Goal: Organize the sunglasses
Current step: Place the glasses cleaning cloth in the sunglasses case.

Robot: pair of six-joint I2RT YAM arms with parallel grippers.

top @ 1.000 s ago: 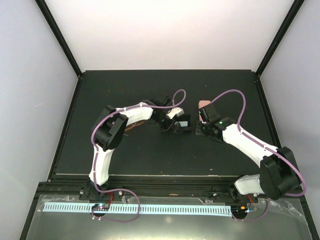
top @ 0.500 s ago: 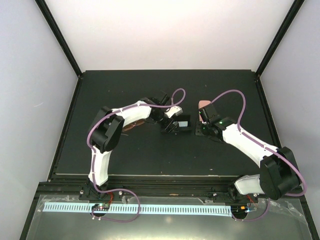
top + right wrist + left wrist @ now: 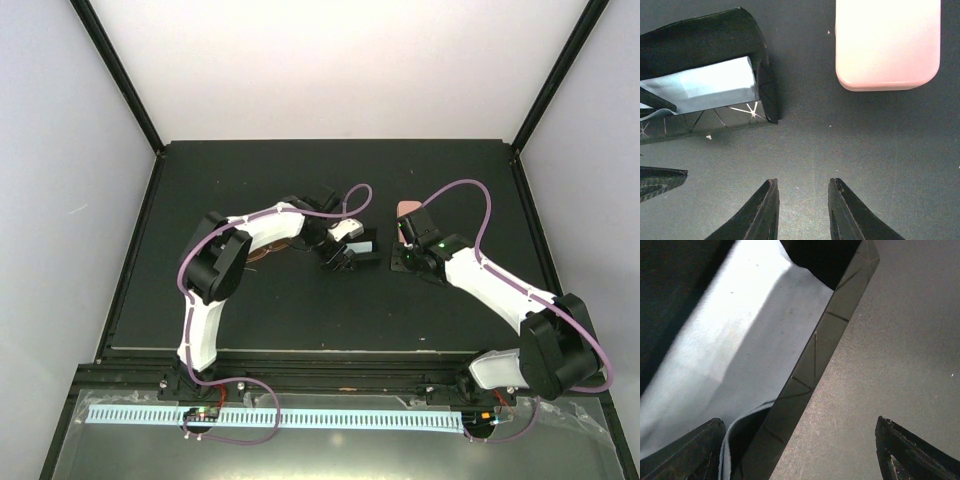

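Note:
A black oblong case (image 3: pixel 366 245) lies open at the table's middle with a pale blue cloth (image 3: pixel 705 85) inside. My left gripper (image 3: pixel 343 258) is open at its left end. In the left wrist view the case wall (image 3: pixel 815 360) and cloth (image 3: pixel 730 340) lie between its spread fingers (image 3: pixel 690 450). My right gripper (image 3: pixel 403 259) is open a little and empty, just right of the case (image 3: pixel 705 50), over bare table. A thin amber-brown pair of sunglasses (image 3: pixel 261 257) shows partly under my left arm. The red pair is out of view.
A pink oblong case (image 3: pixel 408 208) lies shut just behind my right gripper; it also shows in the right wrist view (image 3: pixel 887 45). My left gripper's finger (image 3: pixel 660 182) shows at the left edge of that view. Black posts stand at the table's back corners.
My left gripper has shifted slightly at the black case, and the case has turned a little. My right gripper has stayed still. Nothing was grasped or let go.

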